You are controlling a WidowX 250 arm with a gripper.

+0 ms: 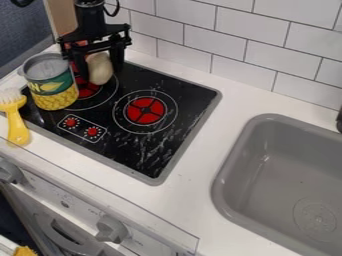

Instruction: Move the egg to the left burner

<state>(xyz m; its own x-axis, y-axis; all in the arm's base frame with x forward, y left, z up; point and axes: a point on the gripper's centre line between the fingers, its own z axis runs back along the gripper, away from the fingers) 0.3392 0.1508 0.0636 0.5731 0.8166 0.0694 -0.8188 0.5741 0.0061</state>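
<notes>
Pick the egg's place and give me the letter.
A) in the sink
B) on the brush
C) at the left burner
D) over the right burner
C: the egg shows against the left burner, just right of the can.

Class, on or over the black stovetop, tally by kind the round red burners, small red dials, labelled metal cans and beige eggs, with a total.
Round red burners: 2
Small red dials: 2
Labelled metal can: 1
Beige egg: 1
Total: 6

Yellow lettering [48,87] on the green-and-yellow label [61,85] of a can [47,66] — partly in view, no whole word legible
</notes>
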